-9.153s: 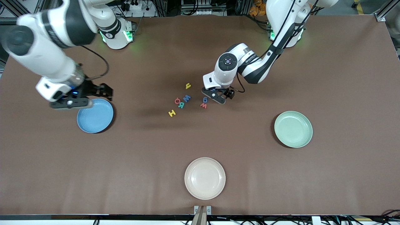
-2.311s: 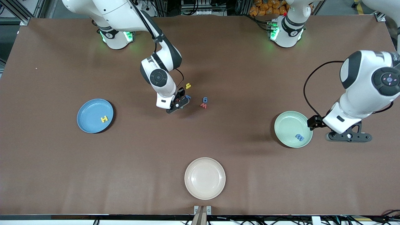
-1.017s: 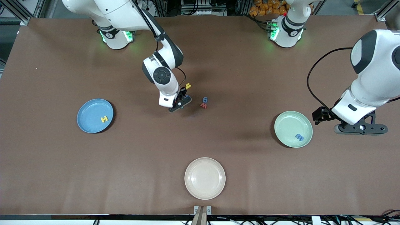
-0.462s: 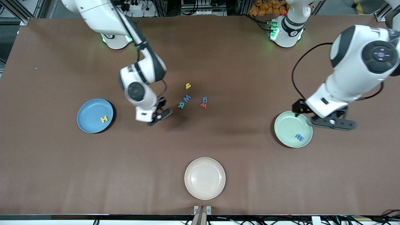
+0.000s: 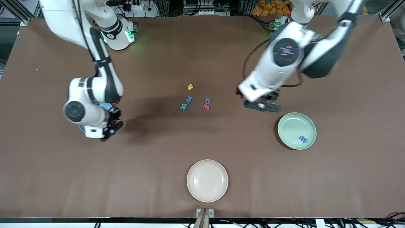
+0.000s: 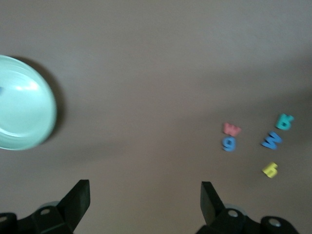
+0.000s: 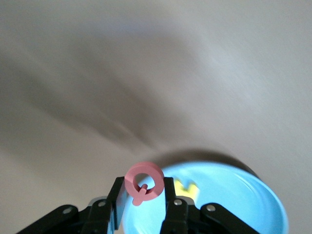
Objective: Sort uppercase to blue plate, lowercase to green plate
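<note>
My right gripper (image 5: 113,126) is shut on the red Q (image 7: 144,185) and holds it over the rim of the blue plate (image 7: 234,195), where the yellow H (image 7: 186,187) lies. That arm hides most of the blue plate (image 5: 81,128) in the front view. My left gripper (image 5: 261,106) hangs open and empty over bare table between the loose letters and the green plate (image 5: 296,130), which holds one blue lowercase letter (image 5: 303,138). Mid-table lie the yellow h (image 5: 190,86), blue W (image 5: 189,99), teal R (image 5: 183,106), blue round lowercase letter (image 5: 207,101) and red w (image 5: 206,107).
A cream plate (image 5: 207,180) sits nearest the front camera, at the table's middle. In the left wrist view the green plate (image 6: 24,109) and the loose letters, among them the red w (image 6: 232,129), lie well apart, with bare brown table between them.
My right gripper lifted the red Q out of the letter group and carried it over to the blue plate. My left arm swung from beside the green plate toward the letters.
</note>
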You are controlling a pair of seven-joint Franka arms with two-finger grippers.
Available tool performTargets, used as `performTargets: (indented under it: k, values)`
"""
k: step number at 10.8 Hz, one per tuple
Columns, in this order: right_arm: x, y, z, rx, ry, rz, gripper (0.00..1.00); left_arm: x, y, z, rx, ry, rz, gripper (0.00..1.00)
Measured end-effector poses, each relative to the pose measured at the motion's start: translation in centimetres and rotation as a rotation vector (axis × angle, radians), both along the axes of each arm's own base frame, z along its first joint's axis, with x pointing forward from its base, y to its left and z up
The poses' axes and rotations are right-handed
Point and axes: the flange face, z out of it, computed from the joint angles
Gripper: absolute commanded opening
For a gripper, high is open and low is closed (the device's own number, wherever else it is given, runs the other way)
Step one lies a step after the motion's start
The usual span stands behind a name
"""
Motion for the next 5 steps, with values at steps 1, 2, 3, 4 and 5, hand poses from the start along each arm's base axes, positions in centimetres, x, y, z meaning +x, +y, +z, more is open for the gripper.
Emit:
performTargets:
  k: [1, 2, 3, 4, 5]
  values:
    - [-0.5, -2.0, -0.7, -0.001, 0.024, -0.012, 0.19, -1.3, -2.4, -1.7, -0.004, 0.021, -0.016, 1.00]
    - [-1.4, -3.3, -1.5, -0.003, 0.050, -0.016, 0.26, -2.6, -4.8, -3.5, -0.011, 0.038, -0.014, 1.00]
    - [-2.0, -4.4, -2.2, -0.006, 0.070, -0.018, 0.26, -3.9, -6.9, -5.2, -0.017, 0.044, -0.016, 1.00]
    - [-2.8, -5.8, -2.9, -0.013, 0.090, -0.031, 0.26, -5.3, -8.8, -6.7, -0.007, 0.036, -0.021, 1.00]
    - [-3.6, -7.5, -3.7, -0.019, 0.113, -0.049, 0.48, -7.0, -10.6, -8.4, 0.021, 0.017, -0.023, 1.00]
